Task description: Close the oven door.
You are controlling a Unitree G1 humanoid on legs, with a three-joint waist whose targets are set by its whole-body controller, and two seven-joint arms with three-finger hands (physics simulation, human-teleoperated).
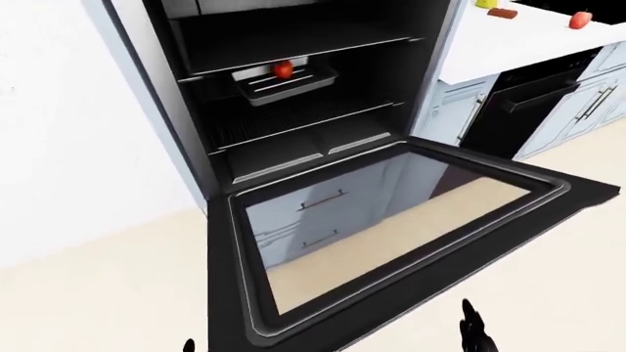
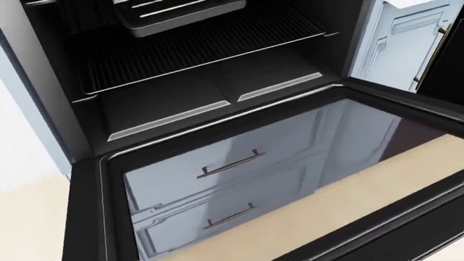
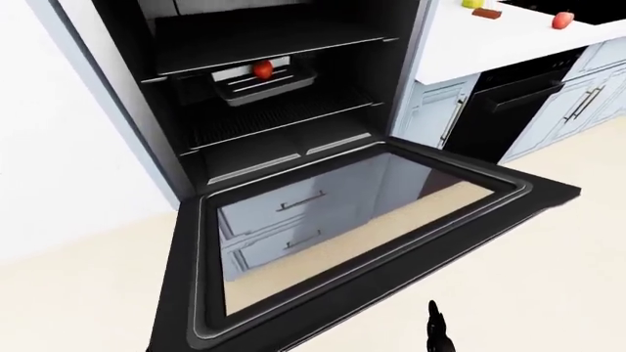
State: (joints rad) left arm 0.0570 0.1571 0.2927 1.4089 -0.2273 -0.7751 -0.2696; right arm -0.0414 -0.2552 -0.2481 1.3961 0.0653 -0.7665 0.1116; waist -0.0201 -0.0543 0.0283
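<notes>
The black oven (image 1: 293,125) stands open. Its door (image 1: 391,220) hangs down flat, its glass showing drawers and floor beneath, and its far edge (image 1: 411,308) is at the bottom of the left-eye view. Inside, a metal tray (image 1: 288,82) on a rack holds a red fruit (image 1: 282,70). My right hand (image 1: 475,331) shows only as dark fingers pointing up just below the door's edge, apart from it and empty; it also shows in the right-eye view (image 3: 435,334). A dark tip of my left hand (image 1: 188,345) shows at the bottom, beside the door's left corner.
A white wall (image 1: 68,147) runs left of the oven. To the right, a white counter (image 1: 508,40) carries a red fruit (image 1: 581,20) and small items, over a black appliance (image 1: 519,110) and pale blue cabinets (image 1: 587,110). Beige floor (image 1: 97,308) lies around the door.
</notes>
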